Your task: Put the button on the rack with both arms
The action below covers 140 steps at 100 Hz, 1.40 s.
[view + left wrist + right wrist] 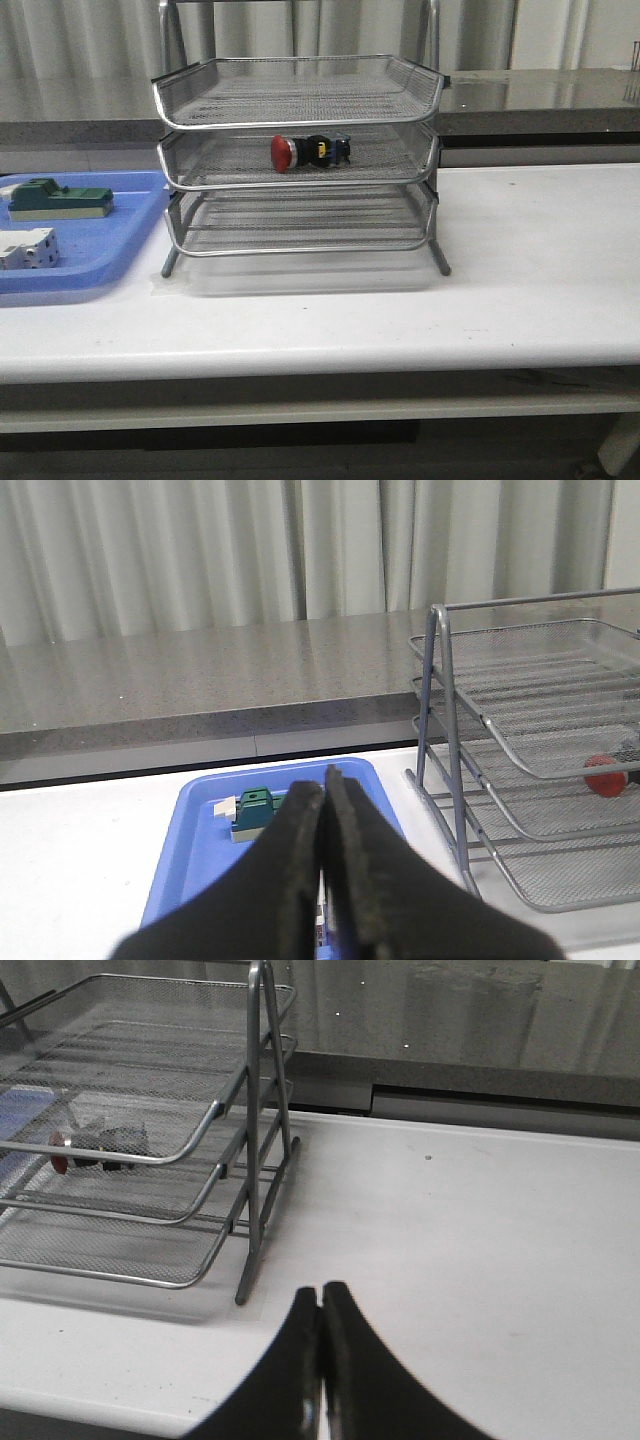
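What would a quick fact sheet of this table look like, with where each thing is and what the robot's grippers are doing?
button: the button lies on its side in the middle tier of the rack, red cap toward the blue tray
blue tray: the blue tray sits left of the rack, holding a green block and a white block
left gripper: the left gripper is shut, empty, in front of the blue tray
right gripper: the right gripper is shut, empty, beside the rack

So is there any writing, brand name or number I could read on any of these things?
None can be read.
Red button on the wire rack: the yellow band shows no legible marks.
Green part and white part in the blue tray: any print is too small and blurred.
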### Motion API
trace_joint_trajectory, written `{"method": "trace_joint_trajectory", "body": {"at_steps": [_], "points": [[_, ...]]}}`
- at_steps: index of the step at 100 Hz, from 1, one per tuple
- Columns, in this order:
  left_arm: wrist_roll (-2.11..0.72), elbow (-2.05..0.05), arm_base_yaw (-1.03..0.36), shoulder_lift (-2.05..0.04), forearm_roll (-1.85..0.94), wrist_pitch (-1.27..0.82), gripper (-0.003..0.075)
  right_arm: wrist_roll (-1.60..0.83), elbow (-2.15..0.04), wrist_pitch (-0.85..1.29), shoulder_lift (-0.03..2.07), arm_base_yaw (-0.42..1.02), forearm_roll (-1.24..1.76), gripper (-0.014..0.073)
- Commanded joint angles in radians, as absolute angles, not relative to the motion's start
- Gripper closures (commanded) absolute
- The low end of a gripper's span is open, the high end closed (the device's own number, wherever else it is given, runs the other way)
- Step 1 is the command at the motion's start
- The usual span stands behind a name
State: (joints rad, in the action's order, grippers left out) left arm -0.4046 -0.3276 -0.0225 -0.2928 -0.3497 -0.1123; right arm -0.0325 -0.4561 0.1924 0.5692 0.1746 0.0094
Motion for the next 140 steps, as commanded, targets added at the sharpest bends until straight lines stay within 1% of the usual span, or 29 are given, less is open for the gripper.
{"method": "trace_joint_trajectory", "body": {"at_steps": [1,39,61,96,140], "points": [[-0.395,-0.355,-0.022,-0.299,-0.364,-0.04,0.0716,-0.031,-0.437,0.114,0.514,0.168,0.01,0.0659],[-0.395,-0.355,-0.022,-0.299,-0.364,-0.04,0.0716,-0.031,-0.162,0.054,0.16,0.168,0.008,0.0659],[-0.395,-0.355,-0.022,-0.299,-0.364,-0.04,0.0716,-0.031,-0.053,0.055,-0.035,0.166,0.0,0.0659],[-0.395,-0.355,-0.022,-0.299,-0.364,-0.04,0.0716,-0.024,0.011,0.031,-0.026,0.115,0.0,0.0659],[-0.395,-0.355,-0.022,-0.299,-0.364,-0.04,0.0716,-0.024,0.011,0.031,-0.026,0.115,0.0,0.0659]]}}
